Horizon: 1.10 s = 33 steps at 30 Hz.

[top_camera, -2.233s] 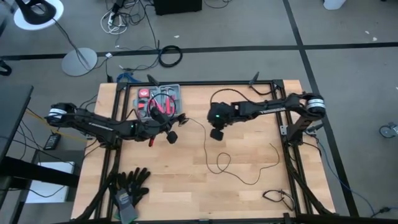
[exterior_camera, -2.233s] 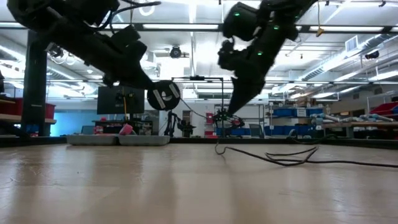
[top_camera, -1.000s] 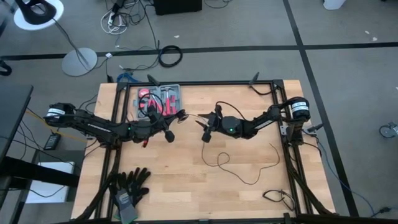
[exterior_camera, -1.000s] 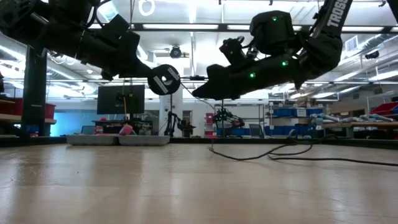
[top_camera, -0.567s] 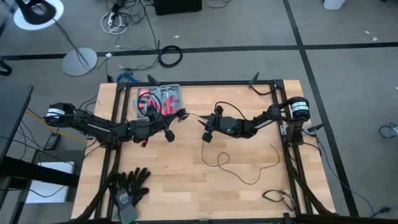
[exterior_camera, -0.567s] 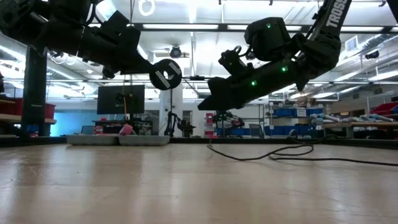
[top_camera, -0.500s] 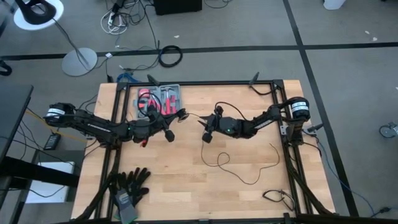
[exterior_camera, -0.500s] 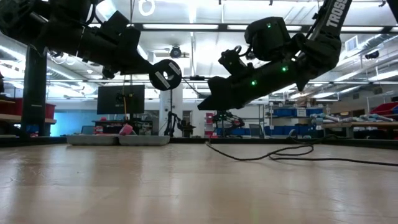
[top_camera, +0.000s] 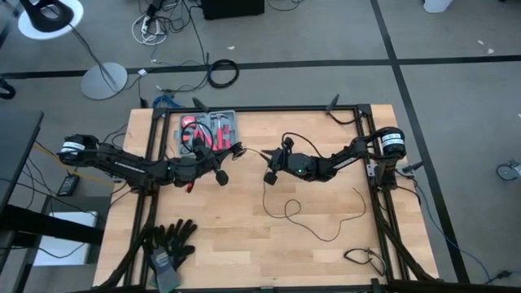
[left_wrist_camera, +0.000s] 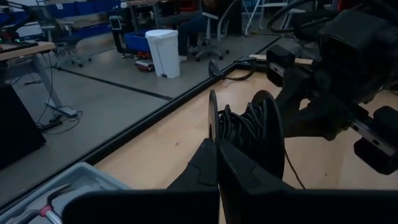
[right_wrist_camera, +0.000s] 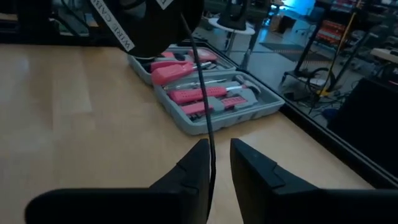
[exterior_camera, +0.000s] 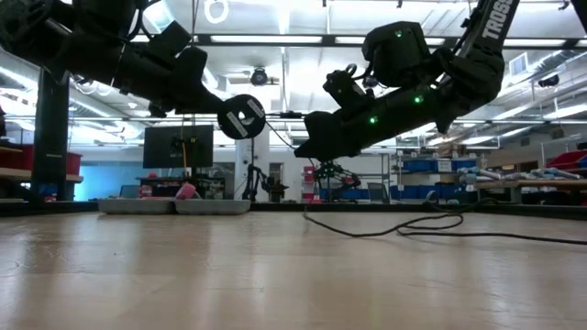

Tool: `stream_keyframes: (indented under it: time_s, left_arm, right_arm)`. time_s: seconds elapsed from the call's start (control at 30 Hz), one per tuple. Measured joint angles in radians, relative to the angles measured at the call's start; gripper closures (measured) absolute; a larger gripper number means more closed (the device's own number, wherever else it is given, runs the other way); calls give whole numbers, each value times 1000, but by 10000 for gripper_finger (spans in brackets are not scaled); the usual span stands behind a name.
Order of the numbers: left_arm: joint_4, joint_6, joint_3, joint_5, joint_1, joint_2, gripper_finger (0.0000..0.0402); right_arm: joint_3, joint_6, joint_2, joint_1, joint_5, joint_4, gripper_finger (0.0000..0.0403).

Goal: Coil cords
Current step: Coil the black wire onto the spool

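**Both claws on the cord above mid-bench**

Seen from above, the left claw (top_camera: 221, 173) sat left of the frame's centre, its arm reaching in from the left edge of the bench (top_camera: 244, 252). Its fingers were closed on the rim of a black spool (left_wrist_camera: 249, 134) wound with cord, as the left wrist view showed, with the fingers (left_wrist_camera: 214, 165) pressed together on one flange. At table height the spool (exterior_camera: 241, 116) hung clear of the wood, in the upper left-centre of the frame.

The right claw (top_camera: 269, 172) was just right of the spool in the high view, its arm coming from the right side of the bench. In the right wrist view its fingers (right_wrist_camera: 198, 168) stood narrowly apart with the cord (right_wrist_camera: 202, 99) running between them; whether they pinched it could not be told for sure, though the gap was wider than the wire. From there the cord rose to the spool (right_wrist_camera: 155, 25) at the top of that frame.

Below the right claw the cord (top_camera: 313, 213) dropped to the bench and lay in a loose loop and wavy line through the centre and lower right of the high view. At table height it trailed along the wood (exterior_camera: 404, 227) to the right.

A grey tool case (top_camera: 207, 129) with pink tools lay at the bench's upper left, behind the left claw. Black gloves (top_camera: 169, 244) lay at the lower left corner.
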<state>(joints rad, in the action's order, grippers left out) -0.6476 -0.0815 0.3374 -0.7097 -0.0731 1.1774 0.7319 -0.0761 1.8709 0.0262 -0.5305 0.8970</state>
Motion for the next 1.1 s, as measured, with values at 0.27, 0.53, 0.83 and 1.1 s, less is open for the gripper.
stream_keyframes:
  time_s: [0.27, 0.53, 0.83, 1.1]
  left_arm:
    - [10, -1, 0, -5, 1, 0, 402]
    - [-22, -5, 0, -5, 1, 0, 402]
    - [-14, -5, 0, -5, 1, 0, 402]
    - [-13, -5, 0, -5, 1, 0, 402]
  right_arm:
    - [0, 0, 0, -20, 0, -1, 345]
    - [0, 30, 0, -25, -2, -36, 348]
    - [0, 31, 0, -25, -4, -4, 365]
    - [0, 33, 0, -26, -4, -2, 398]
